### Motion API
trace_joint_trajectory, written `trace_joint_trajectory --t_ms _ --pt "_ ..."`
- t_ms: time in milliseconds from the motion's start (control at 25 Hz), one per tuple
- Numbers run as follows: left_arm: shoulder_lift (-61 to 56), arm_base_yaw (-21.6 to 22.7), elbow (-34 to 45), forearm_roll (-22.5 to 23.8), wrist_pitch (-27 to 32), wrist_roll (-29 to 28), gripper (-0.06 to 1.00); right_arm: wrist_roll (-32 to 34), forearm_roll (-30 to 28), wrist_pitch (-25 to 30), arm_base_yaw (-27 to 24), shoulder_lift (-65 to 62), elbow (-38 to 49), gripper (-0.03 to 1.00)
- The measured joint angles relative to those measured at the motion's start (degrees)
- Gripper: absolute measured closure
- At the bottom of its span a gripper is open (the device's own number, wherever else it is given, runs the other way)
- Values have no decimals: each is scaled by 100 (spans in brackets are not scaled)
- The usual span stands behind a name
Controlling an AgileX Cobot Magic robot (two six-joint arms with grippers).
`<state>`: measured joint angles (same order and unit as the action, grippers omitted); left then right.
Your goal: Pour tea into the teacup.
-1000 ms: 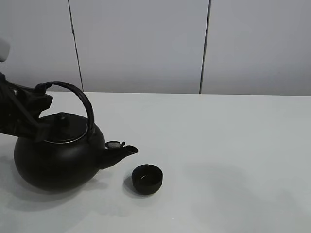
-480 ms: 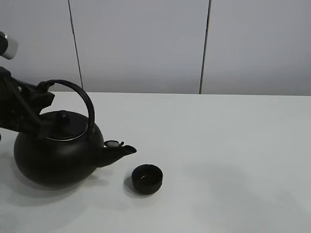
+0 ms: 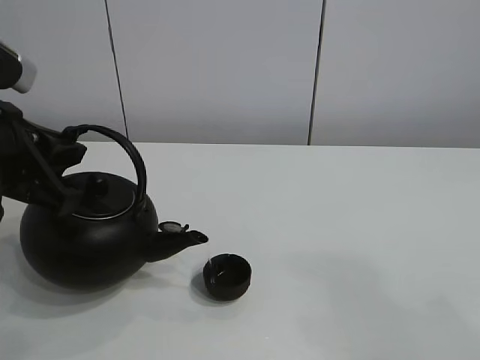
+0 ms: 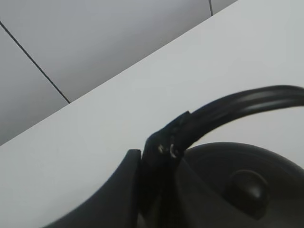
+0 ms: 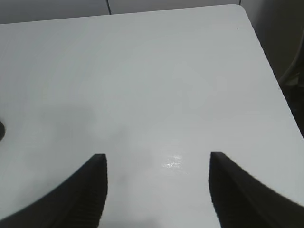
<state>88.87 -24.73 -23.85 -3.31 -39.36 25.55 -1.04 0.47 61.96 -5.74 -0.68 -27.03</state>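
The small matte-black teacup (image 3: pixel 228 276) stands on the white table (image 3: pixel 352 225) in the exterior high view. A big black kettle (image 3: pixel 82 236) is to its left, its spout (image 3: pixel 182 238) pointing at the cup and ending just short of it. My left gripper (image 3: pixel 64 154) is shut on the kettle's arched handle (image 3: pixel 120 146); the left wrist view shows the fingers (image 4: pixel 152 166) clamped on that handle (image 4: pixel 237 102) above the lid knob (image 4: pixel 247 187). A thin tea stream shows at the cup's left rim. My right gripper (image 5: pixel 156 190) is open and empty over bare table, out of the exterior view.
The table's far corner and right edge (image 5: pixel 266 61) show in the right wrist view, with a dark object (image 5: pixel 297 71) beyond it. Grey wall panels (image 3: pixel 225 67) stand behind the table.
The kettle has tipped slightly further forward, so its spout has dipped a little lower. The teacup has not moved.
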Motion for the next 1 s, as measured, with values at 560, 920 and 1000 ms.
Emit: trace_joint_trajectory --t_ms 560,920,1000 --pt "0 0 0 0 2 257 83 0 0 0 0 0 0 54" --pt "0 0 0 0 2 277 83 0 0 0 0 0 0 54" --pt "0 0 0 0 2 277 83 0 0 0 0 0 0 54"
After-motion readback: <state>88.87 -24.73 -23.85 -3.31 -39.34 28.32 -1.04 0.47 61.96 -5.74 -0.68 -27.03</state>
